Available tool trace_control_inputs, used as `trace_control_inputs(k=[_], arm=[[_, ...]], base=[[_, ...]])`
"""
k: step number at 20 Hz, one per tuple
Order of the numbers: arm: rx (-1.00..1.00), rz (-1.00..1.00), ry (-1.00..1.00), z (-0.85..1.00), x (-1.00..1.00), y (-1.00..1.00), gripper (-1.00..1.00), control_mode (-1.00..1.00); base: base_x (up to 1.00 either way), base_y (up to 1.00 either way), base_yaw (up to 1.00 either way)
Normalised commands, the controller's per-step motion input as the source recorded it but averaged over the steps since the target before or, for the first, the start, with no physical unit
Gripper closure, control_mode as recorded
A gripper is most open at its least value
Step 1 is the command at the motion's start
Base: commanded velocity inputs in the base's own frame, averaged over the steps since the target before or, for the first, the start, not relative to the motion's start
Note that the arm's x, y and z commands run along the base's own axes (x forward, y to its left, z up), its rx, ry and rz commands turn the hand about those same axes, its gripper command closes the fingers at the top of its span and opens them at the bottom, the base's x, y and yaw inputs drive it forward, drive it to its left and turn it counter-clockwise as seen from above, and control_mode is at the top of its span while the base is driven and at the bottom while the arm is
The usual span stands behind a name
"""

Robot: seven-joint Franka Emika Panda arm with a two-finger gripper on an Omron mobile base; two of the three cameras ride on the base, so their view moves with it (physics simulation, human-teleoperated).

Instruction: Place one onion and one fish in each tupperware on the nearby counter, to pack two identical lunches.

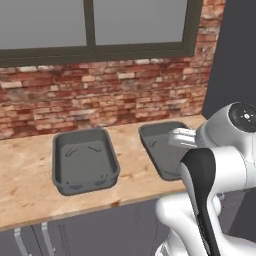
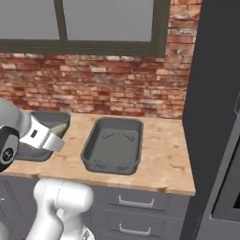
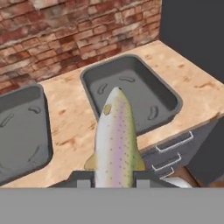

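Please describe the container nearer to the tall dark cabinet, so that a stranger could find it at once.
Under the window, the tan counter meets a tall dark cabinet. The grey tupperware beside it is the one; its twin lies farther away.

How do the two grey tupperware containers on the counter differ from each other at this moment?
In the hand view, the right tupperware lies just beyond the fish held in the gripper, while the left tupperware lies off to the side. The right tupperware is near the counter's end by the dark wall; the left tupperware is farther along. Both are dark grey, rectangular and empty.
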Motion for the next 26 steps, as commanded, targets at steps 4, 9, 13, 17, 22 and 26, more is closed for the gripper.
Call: trace_control_inputs(k=[4, 9, 13, 17, 22, 26], arm=[[0.0, 0.0, 0.0, 0.0, 0.0, 0.0, 1.0, 1.0], [0.0, 0.0, 0.04, 0.0, 0.09, -0.21, 1.0, -1.0], [0.0, 0.01, 0.17, 0.0, 0.26, -0.55, 1.0, -1.0], [0.0, 0.13, 0.19, -0.16, 0.42, -0.36, 1.0, -1.0], [-0.01, 0.21, 0.13, -0.45, 0.29, -0.13, 1.0, -1.0], [-0.01, 0.17, 0.04, -0.42, 0.31, -0.01, 1.0, -1.0]], base=[[0.49, -0.08, -0.05], [0.1, -0.05, -0.02], [0.0, 0.0, 0.0], [0.0, 0.0, 0.0], [0.0, 0.0, 0.0], [0.0, 0.0, 0.0]])
